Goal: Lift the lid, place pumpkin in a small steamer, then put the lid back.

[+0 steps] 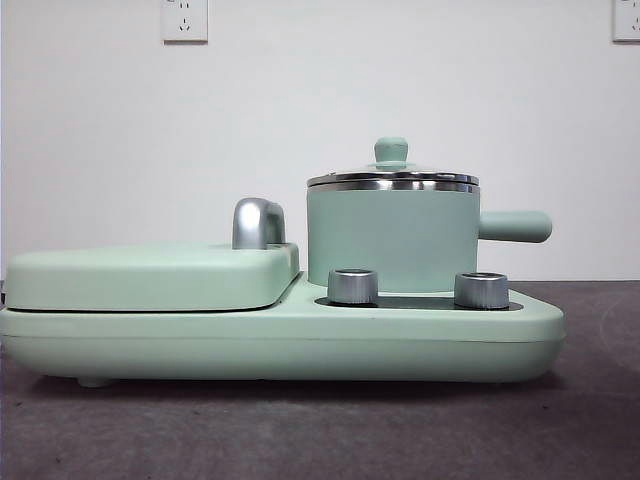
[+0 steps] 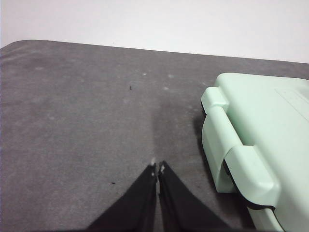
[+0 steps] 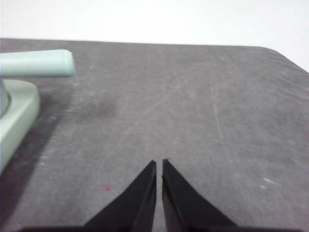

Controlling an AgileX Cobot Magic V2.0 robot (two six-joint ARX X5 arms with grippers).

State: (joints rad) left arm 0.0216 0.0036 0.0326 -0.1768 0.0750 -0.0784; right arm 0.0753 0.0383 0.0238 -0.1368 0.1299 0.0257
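Nearest, two steel knobs [image 1: 353, 286] sit on the mint-green cooker base [image 1: 280, 340]. Just behind them the small steamer [image 1: 392, 240] stands on the base, its side handle [image 3: 36, 63] pointing outward, with the lid [image 1: 392, 178] resting on its rim. Beside it lies the flat cover [image 1: 150, 277] with chrome handle [image 1: 257, 223]. Left gripper [image 2: 157, 167] and right gripper [image 3: 159, 162] hover over bare table [image 3: 193, 106], jaws clenched on nothing. No pumpkin shows.

So the left tool [image 2: 157, 169] is just hanging over the dark grey surface [image 2: 77, 121] with its two black jaws pinched together, nothing between them. Off to one side sits the mint-green appliance [image 2: 260, 130], its hinged corner near the tool but not touching. Pale wall [image 2: 159, 21] behind the surface's far edge.
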